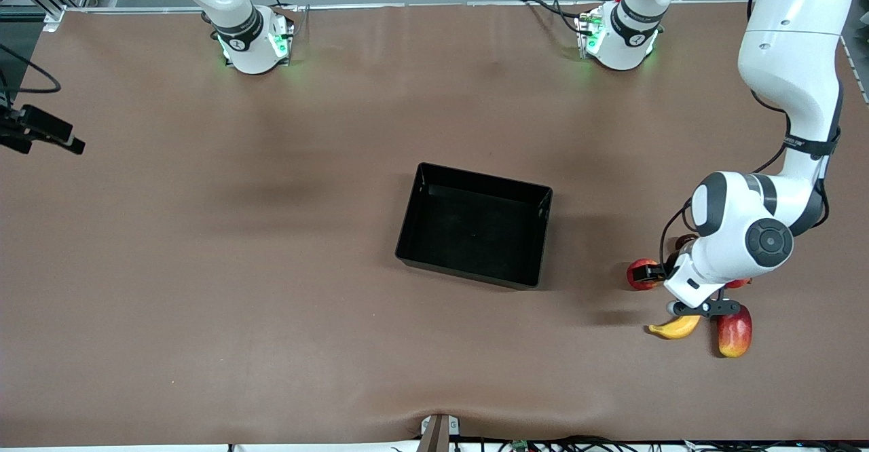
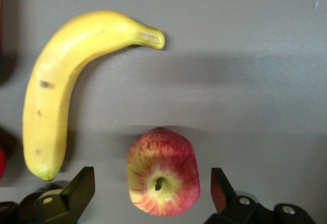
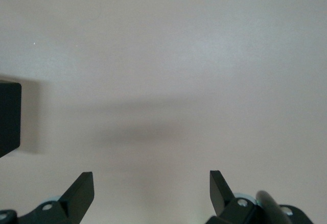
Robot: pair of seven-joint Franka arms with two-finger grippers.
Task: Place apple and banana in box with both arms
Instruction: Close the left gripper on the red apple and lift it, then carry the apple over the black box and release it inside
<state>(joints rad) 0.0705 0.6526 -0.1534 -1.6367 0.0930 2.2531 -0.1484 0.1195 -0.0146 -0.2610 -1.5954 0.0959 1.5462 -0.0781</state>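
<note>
Lower right of the front view: my left gripper (image 2: 153, 185) hangs over the apple (image 2: 163, 179), fingers apart and straddling it. The banana (image 2: 66, 86) lies just beside; a skewed descent could nudge it or roll the apple. The box (image 1: 475, 233), mid-frame, holds nothing. The right gripper (image 3: 152, 191), spread open over bare table (image 3: 204, 55), waits; I see it at the left edge from the front.

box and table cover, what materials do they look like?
The box: looks like rigid black plastic, glossy, with faint sheen on its thin raised walls. The table cover: seemingly a matte brown mat, rubber or vinyl perhaps; shows soft ripples near the front camera's edge and no glare.
</note>
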